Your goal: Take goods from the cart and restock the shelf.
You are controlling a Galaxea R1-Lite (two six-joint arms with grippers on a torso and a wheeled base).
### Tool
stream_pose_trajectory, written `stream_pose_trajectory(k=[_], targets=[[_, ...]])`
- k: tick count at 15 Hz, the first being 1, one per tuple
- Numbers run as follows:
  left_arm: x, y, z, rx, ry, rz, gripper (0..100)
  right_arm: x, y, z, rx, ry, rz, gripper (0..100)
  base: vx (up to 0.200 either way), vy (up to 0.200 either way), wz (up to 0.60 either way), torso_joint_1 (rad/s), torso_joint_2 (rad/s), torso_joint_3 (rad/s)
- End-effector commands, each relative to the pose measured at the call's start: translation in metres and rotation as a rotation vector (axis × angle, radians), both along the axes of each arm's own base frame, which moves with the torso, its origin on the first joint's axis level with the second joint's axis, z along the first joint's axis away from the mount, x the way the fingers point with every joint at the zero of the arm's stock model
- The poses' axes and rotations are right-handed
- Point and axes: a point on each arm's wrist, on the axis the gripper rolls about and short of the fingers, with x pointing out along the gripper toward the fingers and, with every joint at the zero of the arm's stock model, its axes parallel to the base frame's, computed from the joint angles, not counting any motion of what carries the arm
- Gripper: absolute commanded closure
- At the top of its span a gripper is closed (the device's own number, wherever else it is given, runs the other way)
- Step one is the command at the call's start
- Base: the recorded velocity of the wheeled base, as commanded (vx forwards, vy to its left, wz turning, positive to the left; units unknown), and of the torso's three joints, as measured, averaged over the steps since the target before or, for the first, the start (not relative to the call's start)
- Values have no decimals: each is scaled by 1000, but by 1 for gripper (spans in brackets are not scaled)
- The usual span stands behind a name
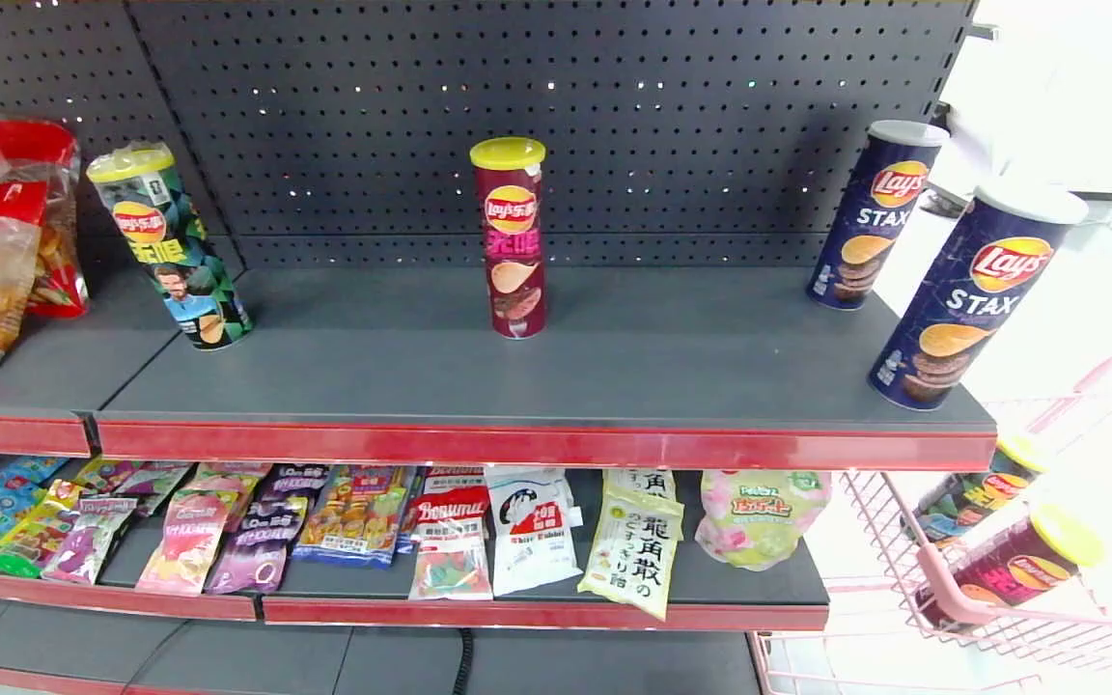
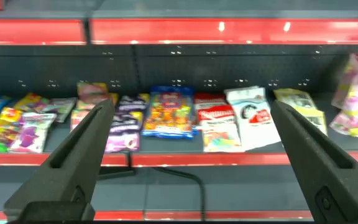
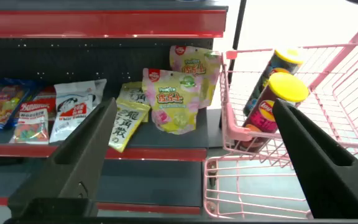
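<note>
The right tool [image 3: 194, 104] and left tool [image 2: 192, 104] hung spread and empty. Two chip cans [image 3: 284, 88] lay in the pink cart [image 3: 224, 99] beside the shelf [image 1: 537, 386]; reaching in could snag the wire rim.

Bright indoor light, strongest from the right. Heavy overexposure at the right of the head view, whitening the floor [image 1: 1077, 319] behind the pink cart [image 1: 942, 569]. Tiny white glints through the holes of the dark pegboard [image 1: 672, 116]. Faint shadows beside the cans [image 1: 514, 236] on the top shelf [image 1: 614, 376]; deeper shade over the lower shelf [image 1: 710, 579]. Two glare spots on the red shelf edge [image 2: 221, 28] in the left wrist view. Wide-angle bending at the edges, tilting the end can [image 1: 976, 290] outward.
</note>
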Motion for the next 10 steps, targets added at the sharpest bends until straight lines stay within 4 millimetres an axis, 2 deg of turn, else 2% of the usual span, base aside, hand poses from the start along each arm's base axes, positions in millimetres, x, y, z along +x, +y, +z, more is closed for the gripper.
stream_pose_trajectory(k=[1,8,10], targets=[[0,0,0,0,1,0,0,0,0,0,0,2,1,0,0,-200,0,2,2,2],[0,0,0,0,1,0,0,0,0,0,-2,2,1,0,0,-200,0,2,1,4],[0,0,0,0,1,0,0,0,0,0,-3,2,1,0,0,0,0,0,0,0]])
